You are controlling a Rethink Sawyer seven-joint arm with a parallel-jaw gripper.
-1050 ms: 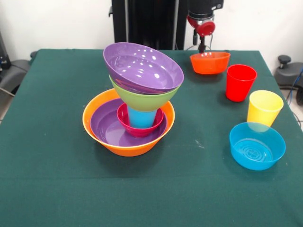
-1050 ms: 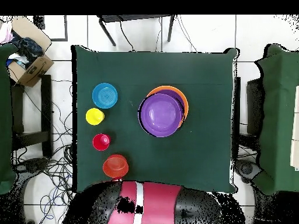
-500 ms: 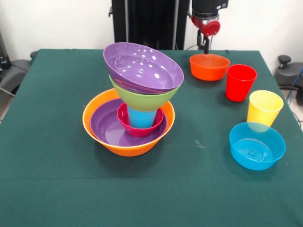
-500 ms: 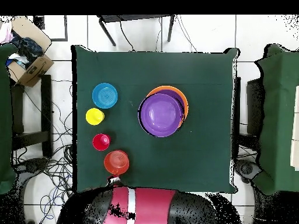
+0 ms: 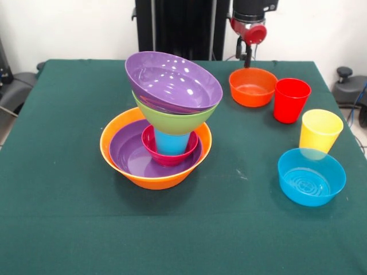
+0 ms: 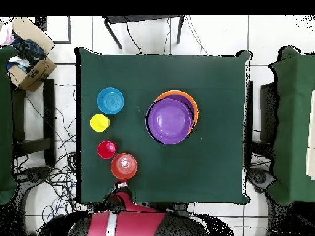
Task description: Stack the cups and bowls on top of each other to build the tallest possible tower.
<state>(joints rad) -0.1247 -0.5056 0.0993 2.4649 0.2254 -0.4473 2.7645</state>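
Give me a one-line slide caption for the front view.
Tilted tower on the large orange bowl; gripper pushing the small orange bowl, with three more pieces loose on the green table.

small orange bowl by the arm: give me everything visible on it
The small orange bowl is glossy plastic, round, with a plain rim and walls tapering to a narrower base. It sits upright and empty on the green table, at the far end of a row with the red cup, which stands right beside it; contact cannot be told. The gripper is at its far rim, pushing against it. The overhead view shows it as the loose piece nearest the robot's base.
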